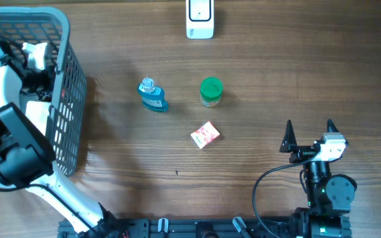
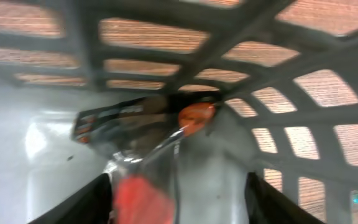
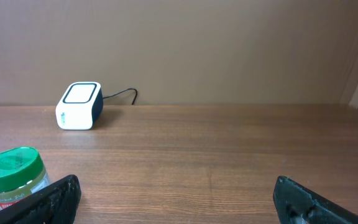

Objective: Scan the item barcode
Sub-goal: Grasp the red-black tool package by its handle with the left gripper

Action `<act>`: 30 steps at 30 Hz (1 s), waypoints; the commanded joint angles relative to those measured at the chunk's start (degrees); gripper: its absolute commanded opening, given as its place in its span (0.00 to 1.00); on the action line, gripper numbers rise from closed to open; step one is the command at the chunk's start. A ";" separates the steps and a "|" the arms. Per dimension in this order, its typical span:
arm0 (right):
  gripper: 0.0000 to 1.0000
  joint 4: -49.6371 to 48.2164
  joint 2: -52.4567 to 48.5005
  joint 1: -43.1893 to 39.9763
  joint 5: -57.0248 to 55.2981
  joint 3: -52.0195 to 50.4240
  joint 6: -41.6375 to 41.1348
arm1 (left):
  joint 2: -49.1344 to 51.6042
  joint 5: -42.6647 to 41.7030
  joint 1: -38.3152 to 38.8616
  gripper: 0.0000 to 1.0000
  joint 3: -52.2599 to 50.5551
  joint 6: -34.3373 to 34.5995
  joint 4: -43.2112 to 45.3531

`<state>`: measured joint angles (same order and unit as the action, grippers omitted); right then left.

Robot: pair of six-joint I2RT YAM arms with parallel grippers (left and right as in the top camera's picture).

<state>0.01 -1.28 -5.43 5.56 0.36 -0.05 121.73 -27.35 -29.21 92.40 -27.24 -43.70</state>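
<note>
My left gripper [image 2: 176, 190] is down inside the grey basket [image 1: 71, 86]. Its jaws stand apart around a clear plastic packet [image 2: 143, 149] with a dark label, an orange cap and red contents. The packet lies against the left finger, with a gap to the right finger. The view is blurred. The white barcode scanner [image 1: 200, 18] sits at the table's far edge, and in the right wrist view the scanner [image 3: 79, 106] is left of centre. My right gripper [image 1: 309, 129] rests open and empty near the front right.
On the wood table stand a blue bottle [image 1: 153, 94], a green-lidded jar [image 1: 211, 91] and a small red-and-white box [image 1: 205, 135]. The jar [image 3: 14, 177] sits well away from my right gripper. The basket's lattice wall [image 2: 278, 81] rises close behind the packet.
</note>
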 commanded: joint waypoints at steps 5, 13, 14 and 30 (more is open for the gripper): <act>1.00 -0.33 -0.02 0.13 0.74 -0.07 0.50 | 0.98 -1.11 0.83 0.52 -0.70 -1.07 -0.22; 1.00 -0.33 0.00 0.13 0.72 -0.07 0.46 | 1.16 -1.09 0.83 0.51 -2.25 -1.09 1.75; 1.00 -0.33 -0.02 0.13 0.72 -0.07 0.50 | 1.36 -1.11 0.83 0.51 -2.54 -1.07 2.19; 1.00 -0.33 -0.02 0.13 0.72 -0.07 0.48 | 2.99 -1.14 0.81 0.04 -2.60 -0.39 2.56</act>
<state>-0.01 -1.28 -5.43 5.56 0.36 -0.05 122.69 -29.34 -28.60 90.70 -27.70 -40.88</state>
